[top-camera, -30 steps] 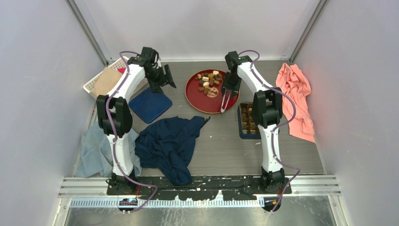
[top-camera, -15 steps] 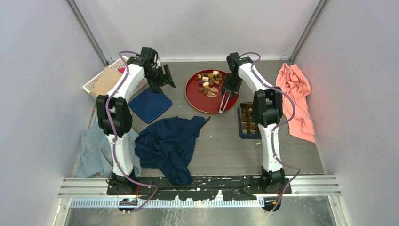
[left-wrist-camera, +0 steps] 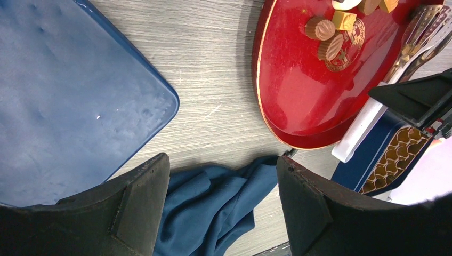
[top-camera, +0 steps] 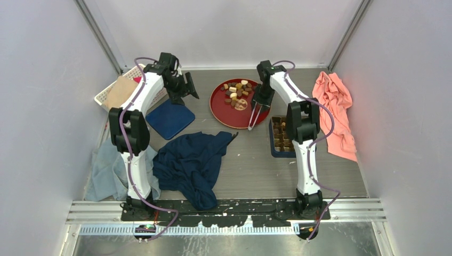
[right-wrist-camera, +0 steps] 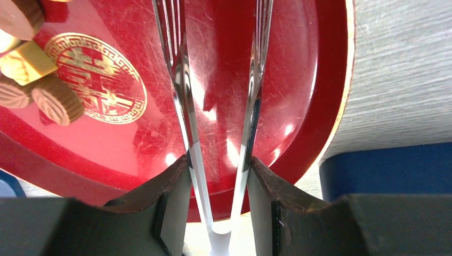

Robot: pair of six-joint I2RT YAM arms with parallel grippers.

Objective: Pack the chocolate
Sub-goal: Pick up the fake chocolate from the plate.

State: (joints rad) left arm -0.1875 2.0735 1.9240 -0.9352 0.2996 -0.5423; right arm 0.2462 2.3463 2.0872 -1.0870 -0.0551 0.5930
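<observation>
Gripping tongs [right-wrist-camera: 179,80], clearest by wrist camera, right pincer [right-wrist-camera: 218,165] hovers; left pincer [left-wrist-camera: 221,162] gapes.

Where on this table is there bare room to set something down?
Bare grey tabletop lies between the dark blue cloth and the navy gridded box. On the round red tray, the far part is crowded with chocolate pieces; the near-left is bare.
</observation>
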